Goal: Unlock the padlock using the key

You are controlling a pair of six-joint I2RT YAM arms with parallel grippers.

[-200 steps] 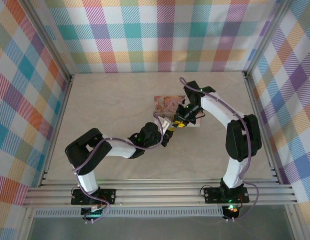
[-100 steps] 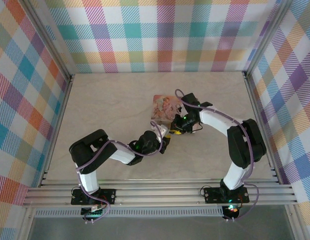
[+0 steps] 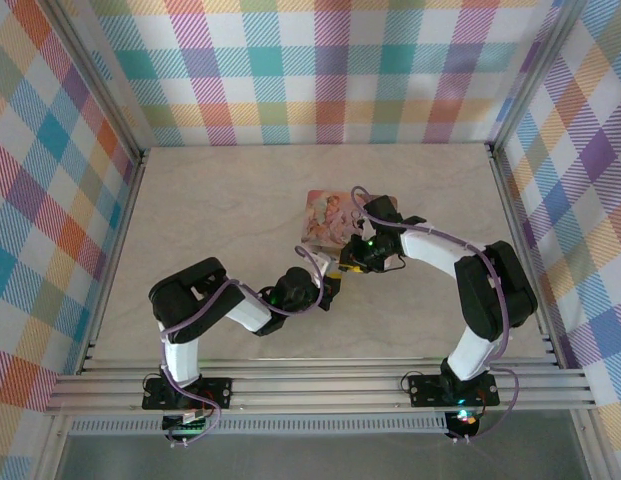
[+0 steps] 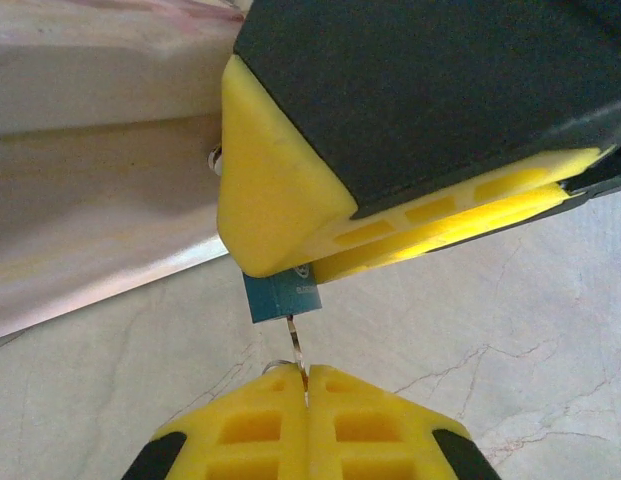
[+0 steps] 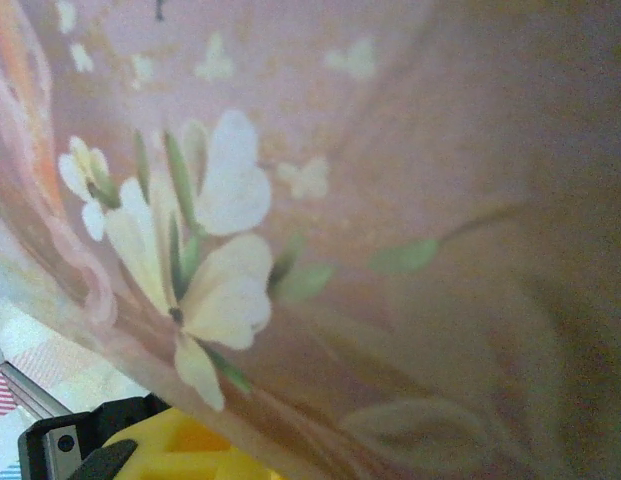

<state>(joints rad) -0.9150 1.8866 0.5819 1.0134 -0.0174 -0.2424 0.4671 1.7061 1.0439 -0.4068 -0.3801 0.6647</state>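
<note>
Left claw [image 4: 306, 380] pinches key [image 4: 295, 342] | right claw [image 4: 302, 268] grips padlock [image 4: 278, 297] | pink tin [image 3: 325, 214] beside

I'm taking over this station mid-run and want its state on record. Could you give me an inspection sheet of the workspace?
Surface: pale marbled table, no spills seen.
Job's things: blue padlock pinched in the right gripper; thin silvery key runs from it into the left gripper.
Clutter: pink tin lying flat beside the padlock.
Grippers: left shut on the key; right closed on the padlock.
Cables: purple cables loop along both arms.
Surroundings: plaid walls on three sides.
</note>
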